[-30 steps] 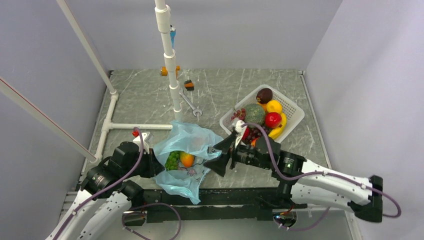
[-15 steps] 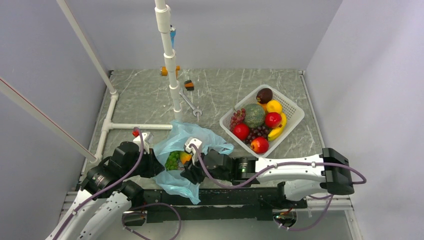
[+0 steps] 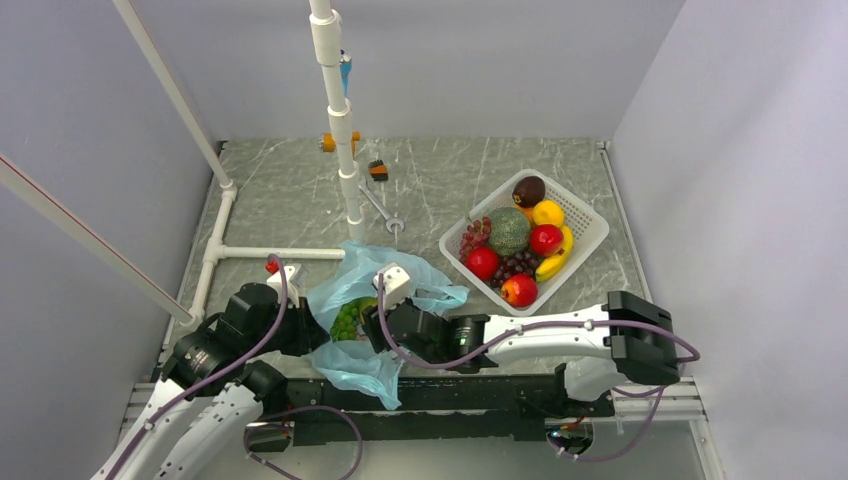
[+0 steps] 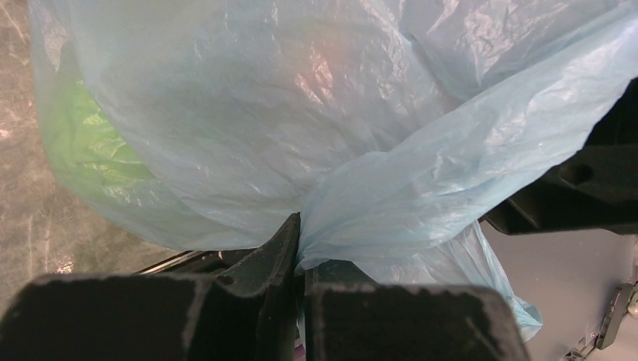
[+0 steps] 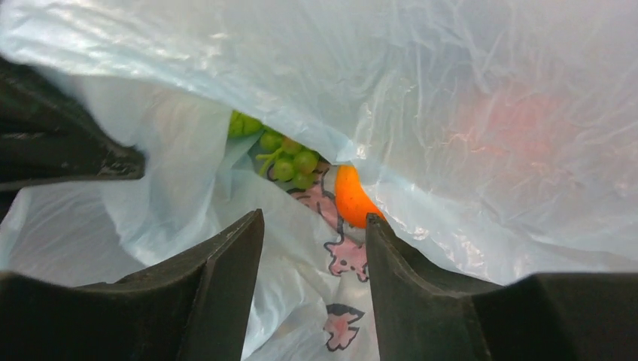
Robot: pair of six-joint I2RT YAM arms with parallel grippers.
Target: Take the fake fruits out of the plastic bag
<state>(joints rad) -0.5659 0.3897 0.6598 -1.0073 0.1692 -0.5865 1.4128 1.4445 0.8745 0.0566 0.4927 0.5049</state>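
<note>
At the table's near edge, the plastic bag (image 3: 345, 285) lies between both arms, and the job looks well along: the green grape bunch (image 5: 290, 162) and an orange fruit (image 5: 350, 197) sit inside it, with many other fruits out in the white basket. The left gripper (image 4: 299, 248) pinches a fold of film tight. The right gripper (image 5: 312, 229), fingers half parted and gripping nothing, noses into the bag's mouth, with the orange fruit just beyond one fingertip and the grapes deeper in.

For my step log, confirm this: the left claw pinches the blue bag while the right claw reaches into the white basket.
Not the basket: the right wrist view shows the right claw reaching into the blue bag. The left claw does pinch it.
</note>
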